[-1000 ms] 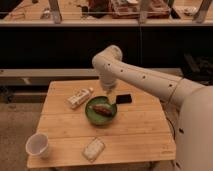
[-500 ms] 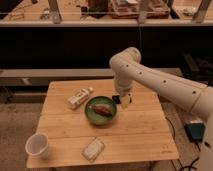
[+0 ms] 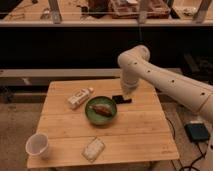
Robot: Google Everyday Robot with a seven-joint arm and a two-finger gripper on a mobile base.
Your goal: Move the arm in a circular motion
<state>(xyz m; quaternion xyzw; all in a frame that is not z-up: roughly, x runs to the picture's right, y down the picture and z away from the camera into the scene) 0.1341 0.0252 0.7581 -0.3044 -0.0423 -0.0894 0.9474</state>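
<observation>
The cream-white arm (image 3: 165, 82) reaches in from the right, bends at a bulbous joint (image 3: 134, 59) and points down over the back right part of the wooden table (image 3: 135, 135). The gripper (image 3: 127, 94) hangs at its end, high above the table near a small black object (image 3: 122, 100) and to the right of and behind the green bowl (image 3: 101, 111). The gripper holds nothing that I can see.
The green bowl holds a brown piece of food (image 3: 101, 109). A white bottle (image 3: 80, 97) lies left of the bowl. A white cup (image 3: 38, 146) stands at the front left corner. A white packet (image 3: 93, 149) lies at the front edge. A dark shelf runs behind the table.
The arm has swung to the right and back, from over the bowl to beside the bowl's right rim. The things on the table have not moved.
</observation>
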